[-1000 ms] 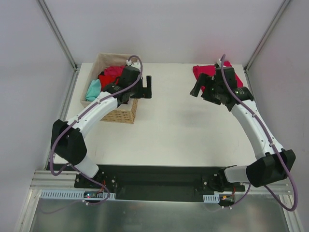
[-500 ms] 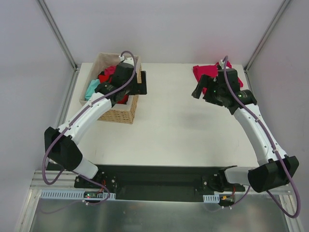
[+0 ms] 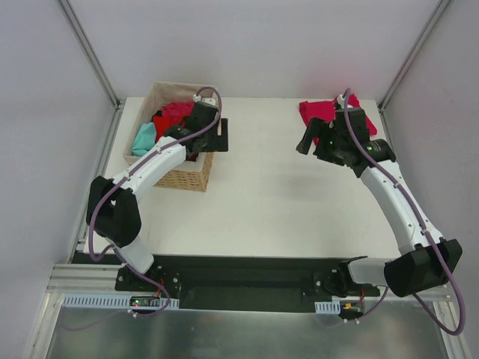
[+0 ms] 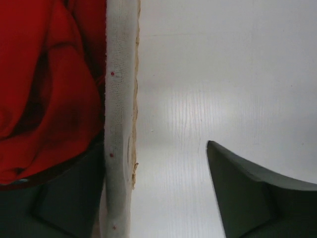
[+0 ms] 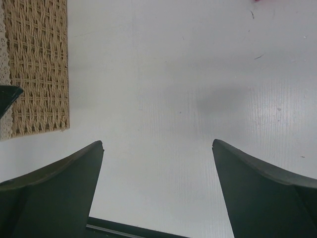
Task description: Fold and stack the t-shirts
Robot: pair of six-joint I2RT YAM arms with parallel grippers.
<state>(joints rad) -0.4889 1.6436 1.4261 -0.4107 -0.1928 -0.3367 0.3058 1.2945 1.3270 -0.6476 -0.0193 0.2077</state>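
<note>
Jaws of the left tool stand wide and empty astride the right rim of the basket, one finger inside beside the red t-shirt, apparently lined up to grip the rim. Its arm reaches far-left, wrist pointing down. The right tool, equally wide and empty, hovers over bare surface just near-left of the crimson t-shirt, which lies at the far right, seemingly starting the stack.
</note>
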